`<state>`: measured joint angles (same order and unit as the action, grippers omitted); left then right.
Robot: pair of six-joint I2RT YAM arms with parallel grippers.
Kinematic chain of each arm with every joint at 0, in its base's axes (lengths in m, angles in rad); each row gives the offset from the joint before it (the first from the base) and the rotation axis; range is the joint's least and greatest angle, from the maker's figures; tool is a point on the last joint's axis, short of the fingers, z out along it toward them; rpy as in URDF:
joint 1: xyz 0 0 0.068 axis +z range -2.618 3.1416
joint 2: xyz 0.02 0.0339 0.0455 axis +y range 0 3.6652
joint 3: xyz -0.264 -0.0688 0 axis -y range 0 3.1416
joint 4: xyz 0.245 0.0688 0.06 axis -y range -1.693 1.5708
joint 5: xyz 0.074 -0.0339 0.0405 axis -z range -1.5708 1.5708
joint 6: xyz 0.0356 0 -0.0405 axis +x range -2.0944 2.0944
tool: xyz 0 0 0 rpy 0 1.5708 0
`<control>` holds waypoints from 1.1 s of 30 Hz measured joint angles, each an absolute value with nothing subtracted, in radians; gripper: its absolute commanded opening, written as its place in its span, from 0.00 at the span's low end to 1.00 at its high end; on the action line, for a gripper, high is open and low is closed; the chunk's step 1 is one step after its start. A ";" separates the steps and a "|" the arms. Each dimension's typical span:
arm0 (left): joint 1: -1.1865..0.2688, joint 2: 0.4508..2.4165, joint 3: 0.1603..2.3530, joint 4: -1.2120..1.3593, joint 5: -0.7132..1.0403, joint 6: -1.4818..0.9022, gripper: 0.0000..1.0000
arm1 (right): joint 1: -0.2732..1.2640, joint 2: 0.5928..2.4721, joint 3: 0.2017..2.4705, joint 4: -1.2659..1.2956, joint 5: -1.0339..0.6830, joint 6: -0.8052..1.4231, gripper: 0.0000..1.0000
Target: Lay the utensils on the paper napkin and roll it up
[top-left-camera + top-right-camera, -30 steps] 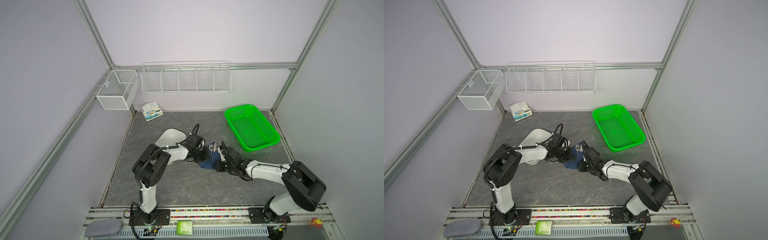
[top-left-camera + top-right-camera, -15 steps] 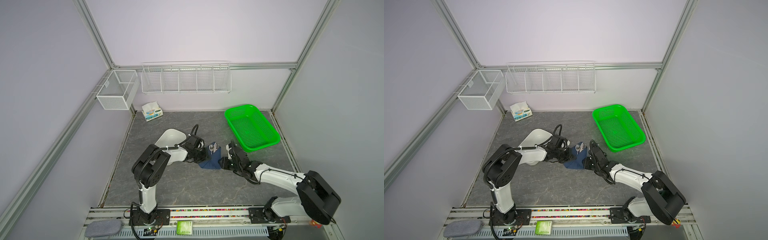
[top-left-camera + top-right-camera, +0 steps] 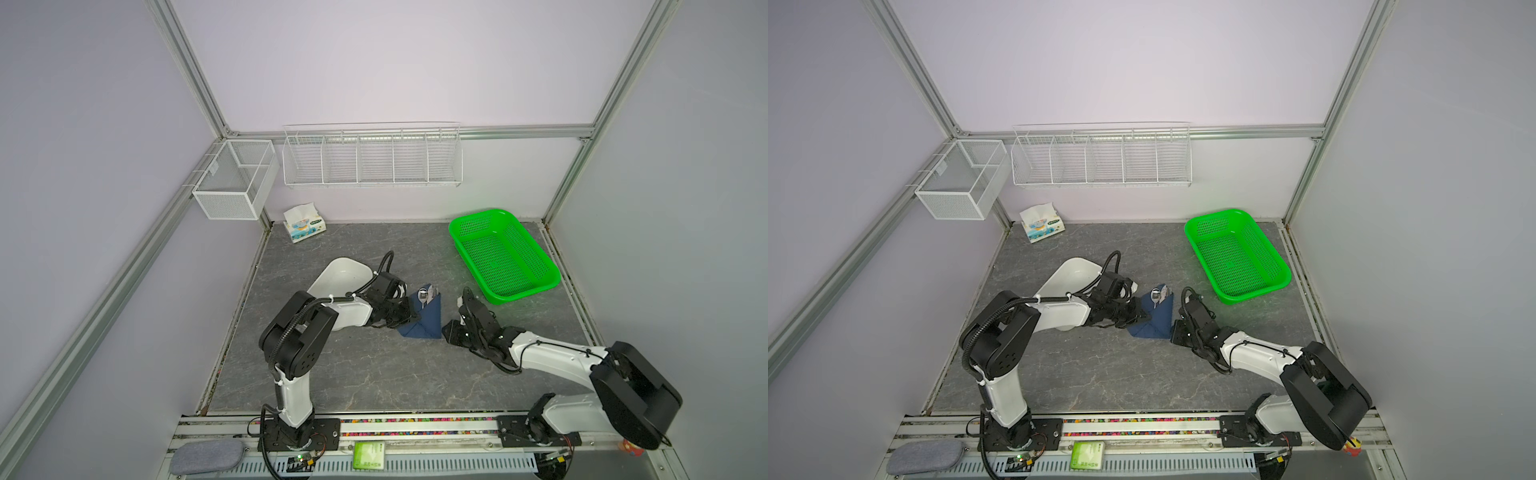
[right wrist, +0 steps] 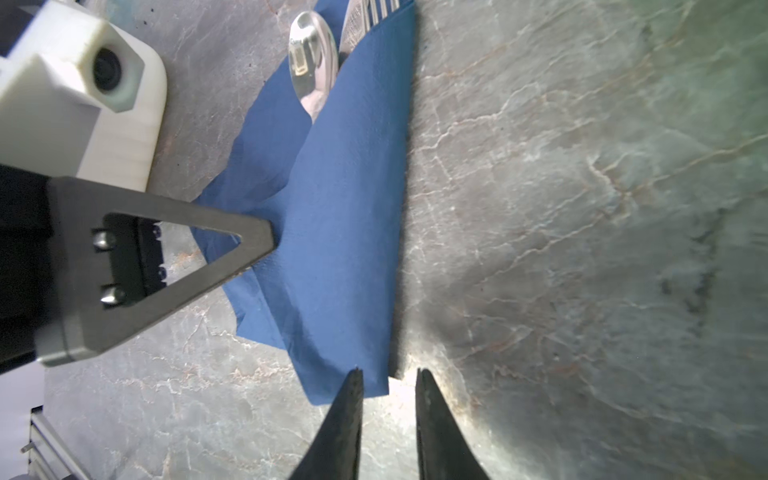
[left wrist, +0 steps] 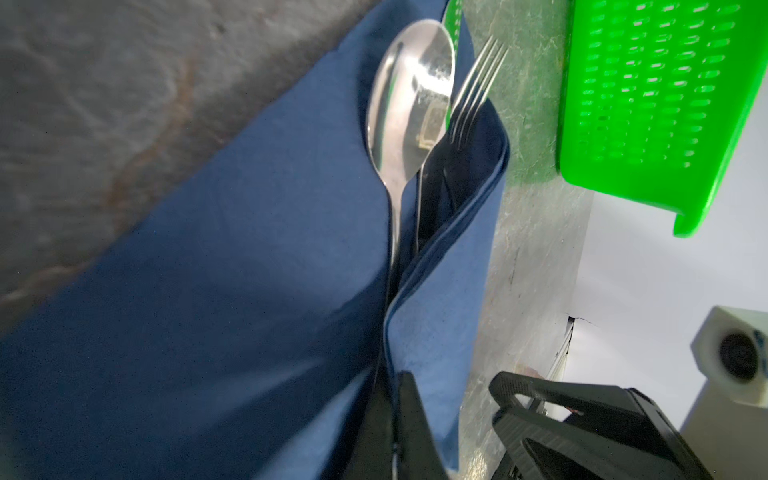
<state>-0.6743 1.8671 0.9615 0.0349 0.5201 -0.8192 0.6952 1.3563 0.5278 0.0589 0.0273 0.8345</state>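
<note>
Basket [image 3: 519, 293] lies near paper napkin [image 3: 428, 318], where left fingers [image 4: 253, 239] press clenched, right fingers [image 4: 345, 424] released alongside

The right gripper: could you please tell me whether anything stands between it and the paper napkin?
Nothing visible does. In the right wrist view the right gripper, jaws slightly apart, has its tips right at the near corner of the paper napkin, with only bare table beside them.

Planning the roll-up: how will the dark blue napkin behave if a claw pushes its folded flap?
Probably floppy: the paper napkin drapes and creases over the spoon and fork. Likely light, so it may slide on the smooth table rather than roll. The fold looks loose and may spring open.
</note>
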 measured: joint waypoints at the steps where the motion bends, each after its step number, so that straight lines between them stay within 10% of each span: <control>1: -0.674 1.866 0.960 0.035 0.520 -0.819 0.00 | 0.695 1.357 0.528 0.065 0.020 0.833 0.23; 33: -0.674 1.858 0.955 0.017 0.486 -0.781 0.00 | 0.716 1.526 0.606 0.142 -0.105 0.815 0.18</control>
